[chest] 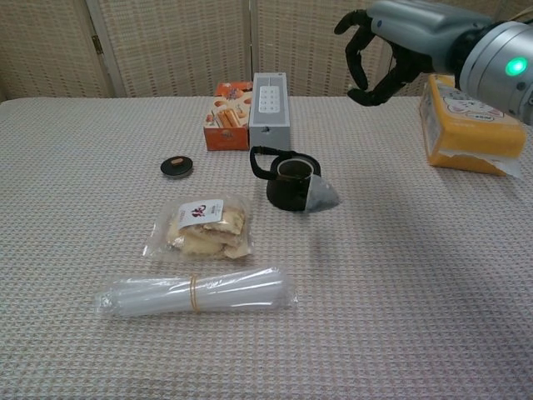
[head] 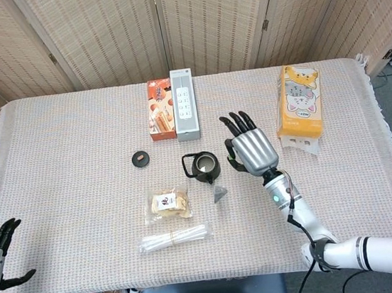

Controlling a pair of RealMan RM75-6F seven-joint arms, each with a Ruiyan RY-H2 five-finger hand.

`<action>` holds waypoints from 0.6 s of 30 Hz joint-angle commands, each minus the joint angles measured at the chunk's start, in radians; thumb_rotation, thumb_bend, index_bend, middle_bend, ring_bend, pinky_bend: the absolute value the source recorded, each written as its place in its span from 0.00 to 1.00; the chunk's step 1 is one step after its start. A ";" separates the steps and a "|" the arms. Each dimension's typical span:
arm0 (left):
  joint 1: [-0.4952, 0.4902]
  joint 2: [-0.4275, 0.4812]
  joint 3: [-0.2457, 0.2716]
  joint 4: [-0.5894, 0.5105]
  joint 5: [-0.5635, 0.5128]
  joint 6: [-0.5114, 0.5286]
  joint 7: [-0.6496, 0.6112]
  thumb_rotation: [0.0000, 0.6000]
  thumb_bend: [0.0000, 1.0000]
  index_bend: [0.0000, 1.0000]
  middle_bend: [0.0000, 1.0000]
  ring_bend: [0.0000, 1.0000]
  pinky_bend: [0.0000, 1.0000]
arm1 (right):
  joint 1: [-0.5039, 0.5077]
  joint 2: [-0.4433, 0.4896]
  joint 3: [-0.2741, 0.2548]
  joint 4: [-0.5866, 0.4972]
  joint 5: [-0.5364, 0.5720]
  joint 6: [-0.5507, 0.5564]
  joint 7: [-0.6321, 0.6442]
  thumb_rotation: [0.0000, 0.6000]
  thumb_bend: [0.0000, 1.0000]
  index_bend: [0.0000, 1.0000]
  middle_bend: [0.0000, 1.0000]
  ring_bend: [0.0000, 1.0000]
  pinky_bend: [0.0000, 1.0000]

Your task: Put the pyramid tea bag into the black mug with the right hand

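The right hand (chest: 391, 46) hangs released, fingers spread; well below it the pyramid tea bag (chest: 321, 197) rests beside the black mug (chest: 293, 183).

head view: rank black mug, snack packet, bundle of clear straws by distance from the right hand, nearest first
Measured from the right hand:
1. black mug, just to the hand's left.
2. snack packet, further left and nearer the robot.
3. bundle of clear straws, farthest, near the table's front edge.
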 commanded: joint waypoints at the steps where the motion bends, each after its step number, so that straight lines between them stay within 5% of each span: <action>1: 0.001 0.002 -0.001 0.001 0.000 0.001 -0.005 1.00 0.13 0.00 0.09 0.14 0.28 | 0.019 0.006 0.017 -0.024 0.022 0.007 -0.017 1.00 0.33 0.67 0.10 0.00 0.00; 11: -0.006 0.012 -0.001 0.010 -0.001 -0.016 -0.040 1.00 0.13 0.00 0.09 0.14 0.28 | 0.077 -0.008 0.054 -0.054 0.080 0.029 -0.049 1.00 0.33 0.67 0.10 0.00 0.00; 18: -0.007 0.016 -0.004 0.015 -0.011 -0.021 -0.055 1.00 0.13 0.00 0.09 0.14 0.28 | 0.125 -0.044 0.062 0.019 0.133 0.005 -0.042 1.00 0.34 0.67 0.10 0.00 0.00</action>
